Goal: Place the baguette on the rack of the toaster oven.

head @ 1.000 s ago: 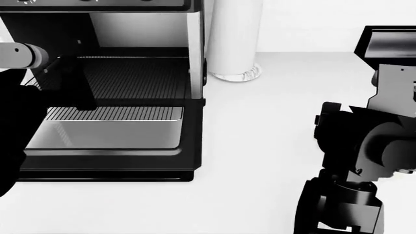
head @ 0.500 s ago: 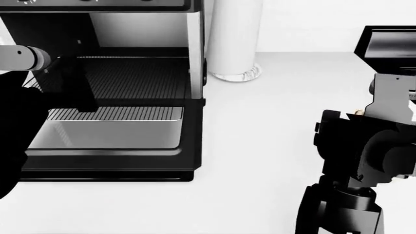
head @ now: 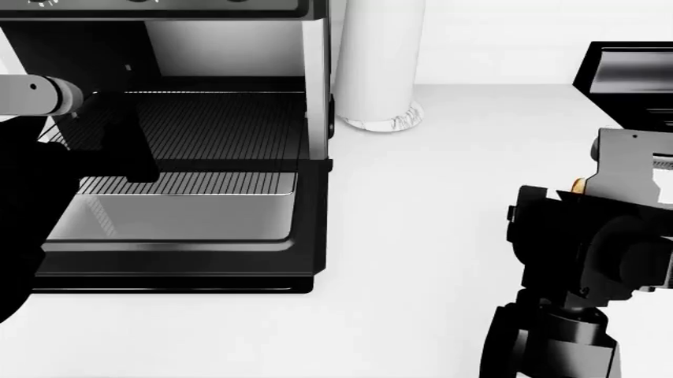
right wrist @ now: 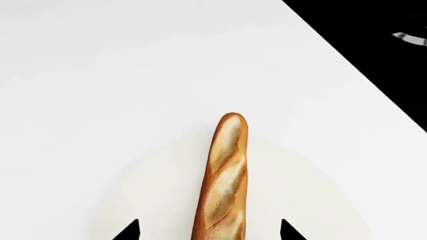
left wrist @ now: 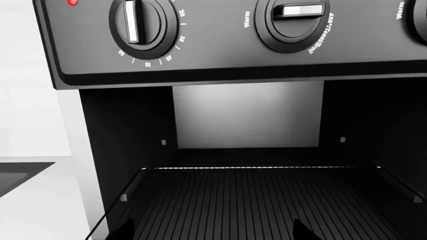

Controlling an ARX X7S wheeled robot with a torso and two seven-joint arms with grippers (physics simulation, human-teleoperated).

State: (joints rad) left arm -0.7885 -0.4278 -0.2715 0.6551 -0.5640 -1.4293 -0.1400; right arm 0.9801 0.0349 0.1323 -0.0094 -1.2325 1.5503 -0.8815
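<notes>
The baguette (right wrist: 224,180) lies near the tabletop's (head: 421,236) right edge, between the right tool's (right wrist: 208,231) spread fingertips. Lower squarely, pinching its middle. The left tool's (left wrist: 212,231) fingertips are also apart, before the toaster oven's (head: 305,157) rack (head: 189,183).

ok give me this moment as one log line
right gripper: open, fingertips either side of baguette on plate | left gripper: open, empty, at toaster oven mouth | door: down | rack: bare

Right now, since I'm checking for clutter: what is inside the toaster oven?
Only the rack shows inside the toaster oven, with nothing on it. The left arm hides its left part in the head view.
</notes>
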